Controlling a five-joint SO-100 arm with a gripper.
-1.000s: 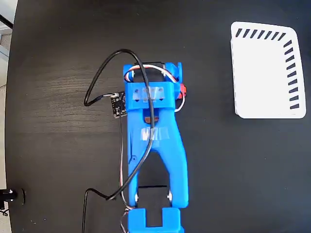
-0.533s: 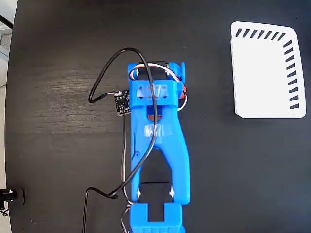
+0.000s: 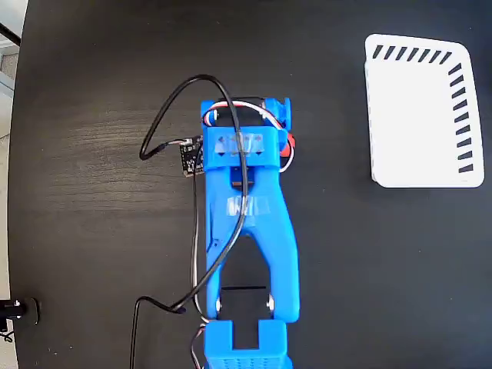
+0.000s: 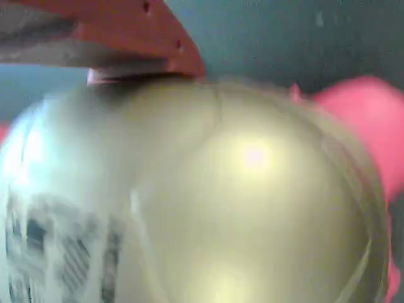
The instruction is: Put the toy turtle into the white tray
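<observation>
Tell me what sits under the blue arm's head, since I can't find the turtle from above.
The toy turtle is under it: its gold shell fills the wrist view, touching a red finger. From above, only a red sliver shows; the arm covers the rest. The white tray is empty.

Gold-beige toy turtle (image 4: 252, 208) with red head; white tray (image 3: 421, 111) with dark slanted slots; blue arm (image 3: 246, 223); black table (image 3: 92, 192).
</observation>
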